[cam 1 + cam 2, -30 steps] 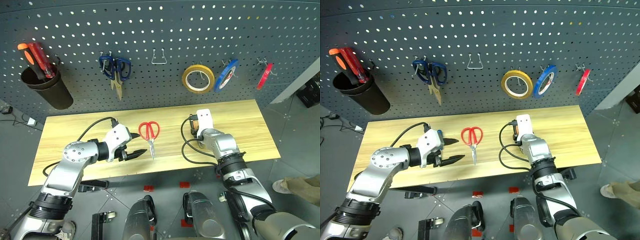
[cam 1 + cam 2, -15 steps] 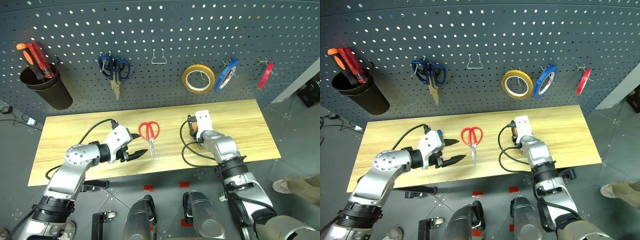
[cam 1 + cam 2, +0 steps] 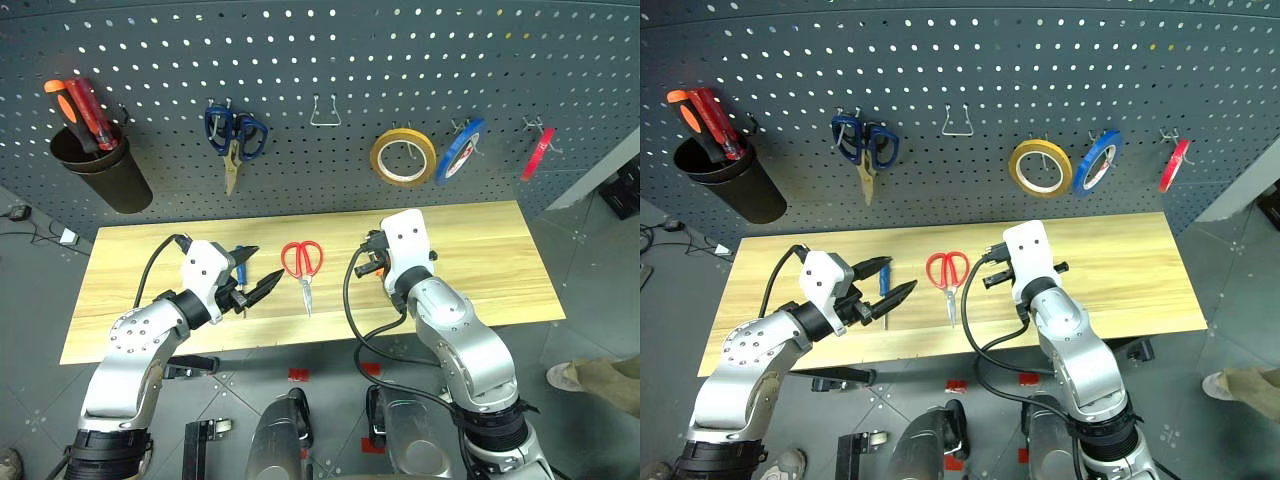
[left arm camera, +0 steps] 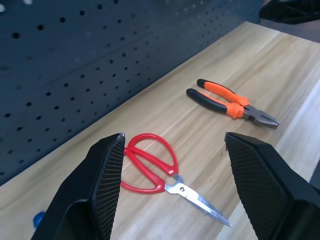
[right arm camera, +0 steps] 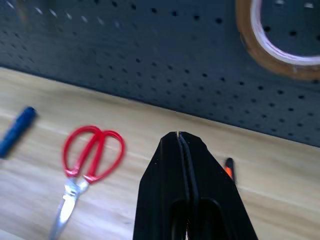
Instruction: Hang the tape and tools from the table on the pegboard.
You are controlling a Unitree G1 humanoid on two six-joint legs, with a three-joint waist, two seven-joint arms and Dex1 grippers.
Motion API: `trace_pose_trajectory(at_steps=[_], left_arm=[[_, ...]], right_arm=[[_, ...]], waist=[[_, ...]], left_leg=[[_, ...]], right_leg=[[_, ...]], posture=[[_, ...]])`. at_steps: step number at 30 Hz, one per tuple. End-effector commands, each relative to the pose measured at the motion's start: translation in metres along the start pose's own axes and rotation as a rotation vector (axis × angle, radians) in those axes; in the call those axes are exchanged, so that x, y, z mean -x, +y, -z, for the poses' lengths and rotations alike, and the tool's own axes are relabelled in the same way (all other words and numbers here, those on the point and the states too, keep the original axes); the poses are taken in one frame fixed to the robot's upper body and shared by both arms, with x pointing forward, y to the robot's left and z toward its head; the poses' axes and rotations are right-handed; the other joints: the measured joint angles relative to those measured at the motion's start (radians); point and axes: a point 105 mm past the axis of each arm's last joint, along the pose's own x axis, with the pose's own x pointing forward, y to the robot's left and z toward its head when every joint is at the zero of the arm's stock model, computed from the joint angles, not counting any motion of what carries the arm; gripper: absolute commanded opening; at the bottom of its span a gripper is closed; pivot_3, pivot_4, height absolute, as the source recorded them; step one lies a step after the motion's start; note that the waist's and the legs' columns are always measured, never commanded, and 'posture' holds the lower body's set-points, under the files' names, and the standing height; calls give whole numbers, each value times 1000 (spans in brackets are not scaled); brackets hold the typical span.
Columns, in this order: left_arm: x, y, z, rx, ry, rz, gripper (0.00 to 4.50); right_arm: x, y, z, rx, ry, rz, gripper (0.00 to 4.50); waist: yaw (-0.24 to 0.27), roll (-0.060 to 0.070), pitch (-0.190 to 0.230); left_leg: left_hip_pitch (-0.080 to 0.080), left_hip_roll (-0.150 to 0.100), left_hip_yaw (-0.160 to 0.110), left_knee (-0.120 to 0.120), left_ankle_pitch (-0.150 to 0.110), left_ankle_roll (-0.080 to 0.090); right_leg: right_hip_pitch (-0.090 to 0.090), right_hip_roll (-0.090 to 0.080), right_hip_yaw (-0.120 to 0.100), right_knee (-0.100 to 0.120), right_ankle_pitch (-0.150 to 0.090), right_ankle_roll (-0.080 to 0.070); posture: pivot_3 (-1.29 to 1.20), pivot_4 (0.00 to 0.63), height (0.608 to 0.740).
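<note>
Reaching over the left half of the table [image 3: 500, 250], the left arm is bending at the elbow and pointing its left gripper [image 3: 255, 284] roughly level toward the right, with the two black fingers [image 4: 107, 185] standing spread wide and holding nothing. The small blue-handled screwdriver [image 3: 883, 284] is lying on the wood just beside that gripper. The red-handled scissors [image 3: 303, 266] are lying flat near the middle of the table, loops toward the far edge and blades toward the near edge, just right of the left gripper's tips. The right arm is rising from the near edge with its forearm lifted, its white wrist block hanging above the table right of the scissors; the right gripper [image 5: 178, 137] is pointing level at the pegboard [image 3: 400, 60] with its fingers pressed together on nothing. The pliers [image 4: 232, 102] are lying on the table right of the scissors, orange-and-black handles together, jaws shut. The red tape [image 3: 537, 153] is hanging on a hook at the far right of the pegboard, beside the blue roll [image 3: 460, 152] and the yellow roll [image 3: 404, 158].
</note>
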Motion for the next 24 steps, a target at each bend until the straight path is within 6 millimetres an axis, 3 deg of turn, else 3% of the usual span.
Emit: trace_pose_trajectory(at_steps=[1, 8, 14, 18, 24], left_arm=[[5, -10, -3, -36, 28, 83, 3369], [7, -6, 2, -131, 123, 229, 3369], [7, -12, 2, -157, 159, 340, 3369], [4, -19, -3, -192, 183, 436, 3369], [-4, -18, -7, -230, 178, 454, 3369]], right_arm=[[-6, -13, 9, -75, 70, 3, 406], [-25, -34, 34, -112, 205, 34, 2587], [-37, -36, 49, -95, 282, 52, 4441], [-48, -41, 75, -103, 421, 108, 4441], [-59, -53, 88, -95, 465, 141, 4441]], waist=[[2, -1, 0], [4, -1, 1], [3, -1, 2], [4, -2, 8], [10, -1, 20]], left_leg=[[0, 0, 0, 0, 0, 0], [0, 0, 0, 0, 0, 0], [0, 0, 1, -1, 0, 0], [0, 0, 1, 0, 0, 0], [0, 0, 2, 0, 0, 0]], right_leg=[[0, 0, 0, 0, 0, 0], [0, 0, 0, 0, 0, -1], [-1, 0, 0, -1, 0, -1], [-1, 0, 0, -1, 0, -1], [-1, 0, 1, -1, -1, -1]], posture=[[-192, 305, 740], [-183, 319, 740], [-176, 329, 740], [-165, 349, 740], [-146, 368, 740]])
